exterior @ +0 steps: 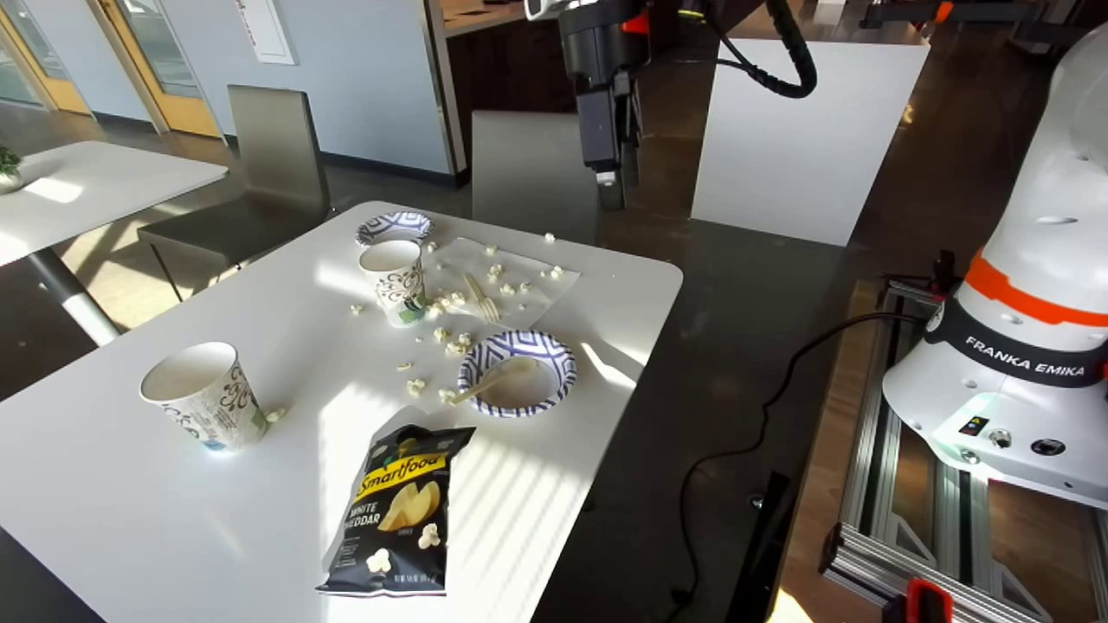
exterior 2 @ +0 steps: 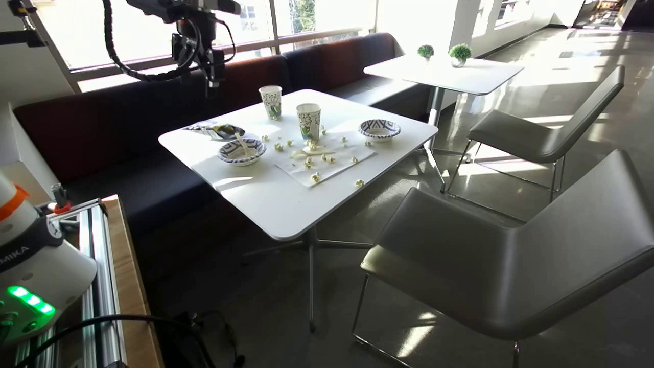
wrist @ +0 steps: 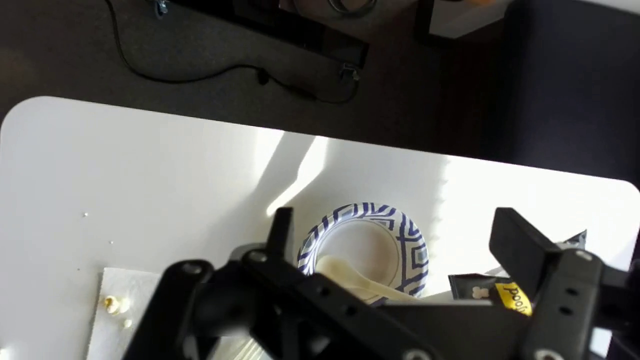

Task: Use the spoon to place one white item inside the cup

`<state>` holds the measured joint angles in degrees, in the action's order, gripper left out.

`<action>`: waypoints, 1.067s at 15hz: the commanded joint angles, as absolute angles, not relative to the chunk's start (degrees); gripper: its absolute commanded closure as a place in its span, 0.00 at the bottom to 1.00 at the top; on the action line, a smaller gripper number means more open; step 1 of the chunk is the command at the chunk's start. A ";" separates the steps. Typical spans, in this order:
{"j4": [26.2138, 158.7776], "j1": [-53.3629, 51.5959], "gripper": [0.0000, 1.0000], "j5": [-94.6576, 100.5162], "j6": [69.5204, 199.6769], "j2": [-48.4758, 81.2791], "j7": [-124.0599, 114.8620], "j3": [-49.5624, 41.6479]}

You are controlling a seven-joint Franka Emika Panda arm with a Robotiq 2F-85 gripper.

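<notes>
Cream-coloured, the spoon [wrist: 350, 278] lies well below the hand [wrist: 394, 225], inside the blue-and-white paper bowl [wrist: 415, 250] on the counter [wrist: 150, 165]. Fingers spread wide, the hand hangs high above it with nothing in its grasp. Seen from the wrist, the spoon falls between the two fingers, its scoop nearer one of them, its handle running off beneath the hand's dark body; its long axis therefore lies closer to the line joining the fingertips than square across it. Taking it by the handle would probably call for a descent and some turn of the wrist, so that the fingers close from either side. In both exterior views the scoop is within the bowl and the handle crosses the rim, pointing roughly toward the top end of the Smartfood popcorn bag [exterior: 398, 510].
</notes>
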<state>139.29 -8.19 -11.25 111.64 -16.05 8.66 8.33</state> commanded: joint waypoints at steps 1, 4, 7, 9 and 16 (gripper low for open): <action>131.36 -9.34 0.00 -6.69 104.99 -7.44 12.50 8.61; 125.19 -10.27 0.00 -2.13 99.14 -1.77 12.50 10.39; 120.93 -11.39 0.00 2.89 97.26 3.32 15.62 11.77; 123.50 -11.12 0.00 0.82 99.01 0.60 13.91 11.60; 121.44 -11.21 0.00 1.76 98.73 3.09 15.01 11.82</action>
<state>121.55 -11.14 1.77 98.84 3.06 15.03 11.87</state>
